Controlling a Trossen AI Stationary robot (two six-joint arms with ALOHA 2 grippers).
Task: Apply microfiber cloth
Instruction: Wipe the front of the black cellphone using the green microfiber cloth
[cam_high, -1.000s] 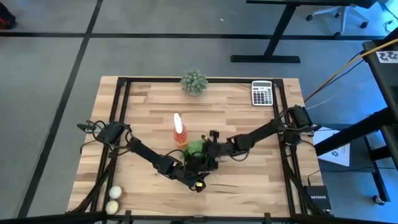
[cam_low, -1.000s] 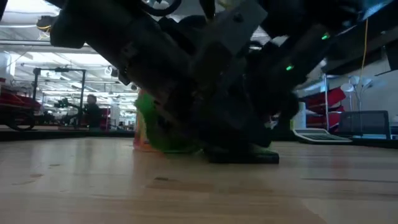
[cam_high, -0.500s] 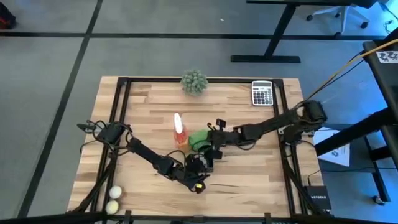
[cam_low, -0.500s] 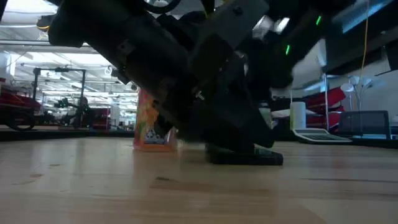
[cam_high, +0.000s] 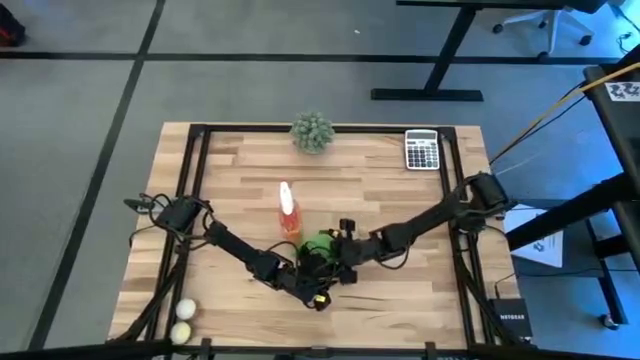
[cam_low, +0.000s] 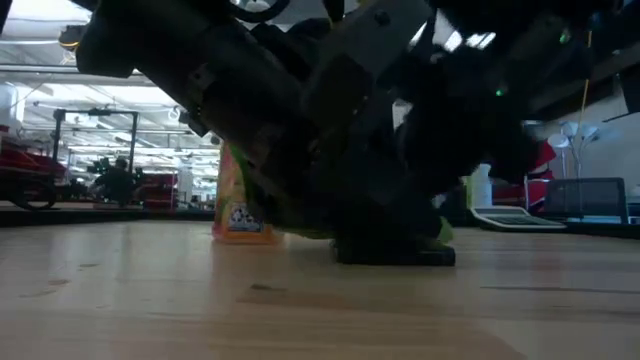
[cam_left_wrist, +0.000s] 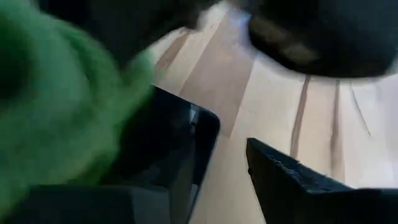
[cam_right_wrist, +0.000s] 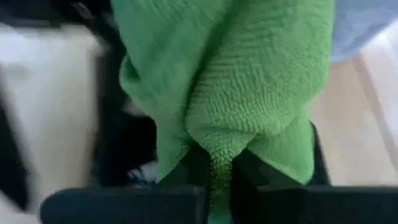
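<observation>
The bright green microfiber cloth (cam_high: 318, 243) (cam_right_wrist: 230, 81) is bunched in my right gripper (cam_high: 333, 250), which is shut on it near the table's middle, just beside the orange spray bottle (cam_high: 289, 212). Below it a flat black glossy slab (cam_left_wrist: 171, 146) (cam_low: 395, 256) lies on the wood. My left gripper (cam_high: 318, 283) stands open at the slab, on its near side. One finger (cam_left_wrist: 298, 186) is apart from the slab's edge with bare wood between; the other is beside the slab. My right gripper pinches a bunched fold (cam_right_wrist: 214, 163) of the cloth, several layers thick, between its two fingers. It comes in slanting from the table's right. The rest of the cloth bulges out past the fingertips and lies against the black slab's top (cam_left_wrist: 134, 134). My left gripper: whether it touches the slab, I cannot tell.
A grey-green fuzzy plant ball (cam_high: 312, 131) sits at the far edge and a calculator (cam_high: 421, 149) at the far right corner. Two pale balls (cam_high: 183, 320) lie at the near left corner. Black frame rails run along the table's sides.
My right gripper has carried the cloth toward the table's far edge, off the slab and beside the bottle. It has then brought the cloth back toward the near edge, over the slab by my left gripper. It has stayed shut on the cloth throughout.
</observation>
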